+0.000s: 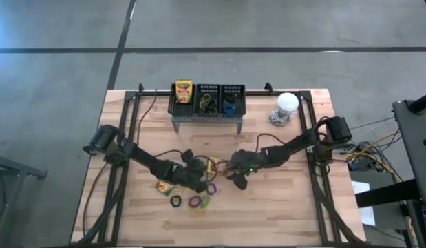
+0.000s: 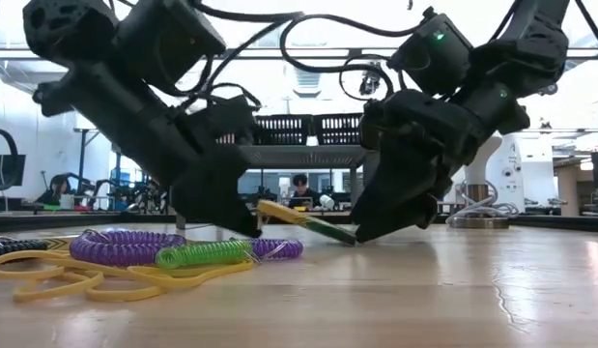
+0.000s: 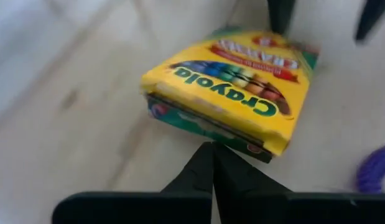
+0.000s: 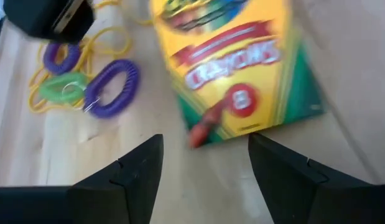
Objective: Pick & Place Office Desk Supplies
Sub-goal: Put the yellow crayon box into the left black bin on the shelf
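High view: three mesh baskets [image 1: 207, 99] on stand [image 1: 206, 118]; left one holds crayon box [image 1: 183, 89], others bands. Mid-table crayon box [image 2: 305, 223] lies tilted, one end up, between my left gripper [image 3: 212, 149], fingers closed, and right gripper [image 4: 204, 163], fingers apart. Low view alone shows tilt; coil bands [image 2: 173, 248] beside.
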`<state>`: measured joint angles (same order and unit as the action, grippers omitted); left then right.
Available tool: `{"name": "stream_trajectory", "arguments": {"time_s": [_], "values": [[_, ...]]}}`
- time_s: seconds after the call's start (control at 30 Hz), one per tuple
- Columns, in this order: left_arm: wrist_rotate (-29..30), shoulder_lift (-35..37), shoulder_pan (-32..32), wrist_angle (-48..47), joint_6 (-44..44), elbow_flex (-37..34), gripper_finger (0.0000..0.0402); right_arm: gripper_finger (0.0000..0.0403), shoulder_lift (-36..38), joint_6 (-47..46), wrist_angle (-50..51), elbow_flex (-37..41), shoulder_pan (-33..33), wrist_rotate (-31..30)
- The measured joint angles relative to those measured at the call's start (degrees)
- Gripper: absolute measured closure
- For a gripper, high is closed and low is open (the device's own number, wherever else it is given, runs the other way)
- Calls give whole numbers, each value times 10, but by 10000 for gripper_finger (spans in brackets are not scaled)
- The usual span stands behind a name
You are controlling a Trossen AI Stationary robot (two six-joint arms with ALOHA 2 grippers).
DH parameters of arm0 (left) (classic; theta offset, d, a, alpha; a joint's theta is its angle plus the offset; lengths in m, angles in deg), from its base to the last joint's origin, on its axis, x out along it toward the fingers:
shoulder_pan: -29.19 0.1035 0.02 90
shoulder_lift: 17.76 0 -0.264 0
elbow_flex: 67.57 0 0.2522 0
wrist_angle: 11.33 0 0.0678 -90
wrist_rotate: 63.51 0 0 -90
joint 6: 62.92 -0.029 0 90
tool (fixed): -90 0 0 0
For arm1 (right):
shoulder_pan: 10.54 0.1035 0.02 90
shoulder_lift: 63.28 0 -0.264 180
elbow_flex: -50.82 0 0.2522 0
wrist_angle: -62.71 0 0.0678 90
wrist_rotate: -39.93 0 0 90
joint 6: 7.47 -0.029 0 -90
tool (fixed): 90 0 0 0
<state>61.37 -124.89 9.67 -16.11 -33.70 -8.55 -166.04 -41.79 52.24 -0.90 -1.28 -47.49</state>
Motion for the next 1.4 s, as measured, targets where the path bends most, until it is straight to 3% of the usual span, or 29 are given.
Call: {"name": "stream_trajectory", "arguments": {"time_s": [0.4, 0.73, 1.2, 1.4], "values": [[7, 20, 1, 23, -26, 2, 398, 177, -3, 54, -14, -25, 33, -10], [-11, 20, 5, 135, -154, 4, 398, 177, -17, 93, -16, -45, 33, -37], [-23, 19, 14, 137, -161, 5, 397, 177, -22, 129, -16, -50, 39, -67], [-98, 23, 15, 124, -202, 5, 344, 177, -21, 129, -16, -49, 41, -69]]}}
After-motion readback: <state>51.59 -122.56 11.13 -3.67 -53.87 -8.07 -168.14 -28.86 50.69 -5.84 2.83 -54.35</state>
